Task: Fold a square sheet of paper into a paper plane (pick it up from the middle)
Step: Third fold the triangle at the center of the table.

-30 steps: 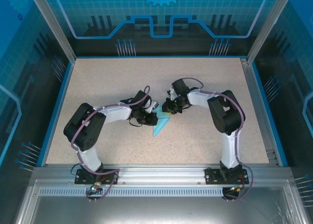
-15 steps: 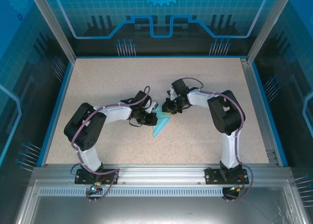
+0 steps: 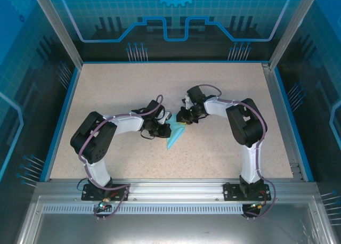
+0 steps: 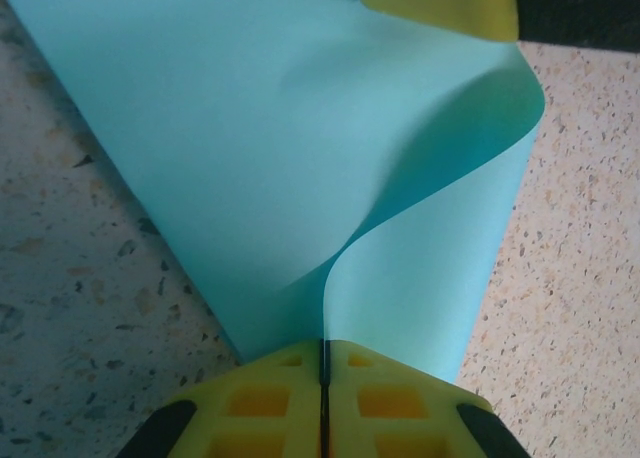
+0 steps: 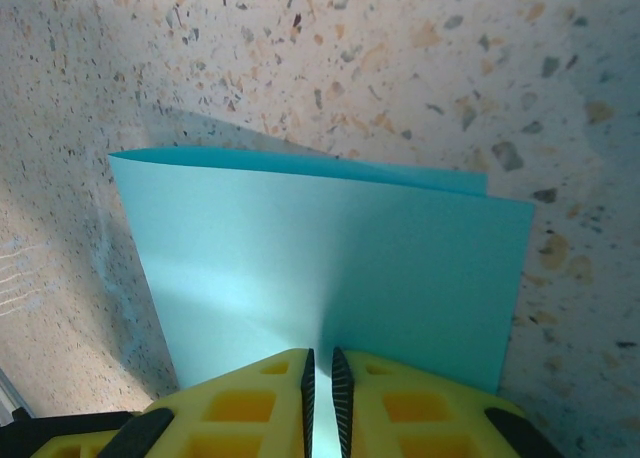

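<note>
Left jaws clamp paper, right jaws part open over it | left wrist view crops its top

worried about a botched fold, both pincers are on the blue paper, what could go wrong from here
1. The left pincer is shut on the sheet of paper, the right pincer only part open over it; pulling apart could drag the sheet.
2. It bows in a loose curl between them, so flattening now may set a crooked crease.
3. In the right wrist view its two layers' far edges sit offset; the fold may end up skewed.
</note>
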Motion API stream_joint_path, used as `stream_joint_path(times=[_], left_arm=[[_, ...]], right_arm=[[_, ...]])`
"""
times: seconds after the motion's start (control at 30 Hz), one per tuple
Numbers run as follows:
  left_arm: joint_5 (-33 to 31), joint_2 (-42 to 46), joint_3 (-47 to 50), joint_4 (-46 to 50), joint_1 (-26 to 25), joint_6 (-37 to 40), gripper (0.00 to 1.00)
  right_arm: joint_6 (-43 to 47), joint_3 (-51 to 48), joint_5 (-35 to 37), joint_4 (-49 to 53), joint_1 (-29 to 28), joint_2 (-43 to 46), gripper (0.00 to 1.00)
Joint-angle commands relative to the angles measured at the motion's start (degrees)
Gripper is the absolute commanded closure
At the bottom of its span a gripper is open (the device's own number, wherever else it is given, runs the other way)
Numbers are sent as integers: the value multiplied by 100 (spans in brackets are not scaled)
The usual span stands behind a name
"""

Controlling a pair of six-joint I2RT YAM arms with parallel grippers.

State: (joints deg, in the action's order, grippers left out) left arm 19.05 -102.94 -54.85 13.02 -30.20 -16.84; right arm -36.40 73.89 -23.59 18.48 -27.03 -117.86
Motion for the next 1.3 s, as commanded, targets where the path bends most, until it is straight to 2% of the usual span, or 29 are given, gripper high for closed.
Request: stream_joint_path(times=[0.0, 0.93, 1.27], left_arm=[[-74, -43, 71, -44, 41, -100, 91], [-75, 160, 95, -219, 43, 127, 90], [-33, -42, 72, -110, 42, 95, 91]], right_arm=[[-34, -175, 261, 488, -114, -105, 82], [-16, -208, 338, 534, -118, -111, 83], [-16, -204, 335, 547, -117, -97, 83]])
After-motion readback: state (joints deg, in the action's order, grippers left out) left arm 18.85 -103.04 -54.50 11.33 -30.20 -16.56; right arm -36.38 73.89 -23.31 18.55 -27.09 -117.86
